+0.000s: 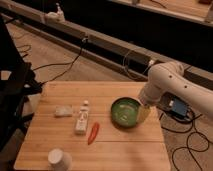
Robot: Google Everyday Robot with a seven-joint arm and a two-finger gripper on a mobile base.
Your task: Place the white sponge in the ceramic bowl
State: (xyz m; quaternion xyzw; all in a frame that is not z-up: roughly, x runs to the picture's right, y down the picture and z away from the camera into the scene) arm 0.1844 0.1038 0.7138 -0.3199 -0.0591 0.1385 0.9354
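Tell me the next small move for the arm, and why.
Probably lift the gripper and carry it leftward in the camera view toward the white sponge. The gripper hangs by the right rim of the ceramic bowl, while the sponge lies untouched on the left part of the table, beyond the white bottle.

The counter carries five things: one white sponge, one green bowl, one white bottle, one red chili and one white cup. One robot arm has its single pincer at the bowl's right rim
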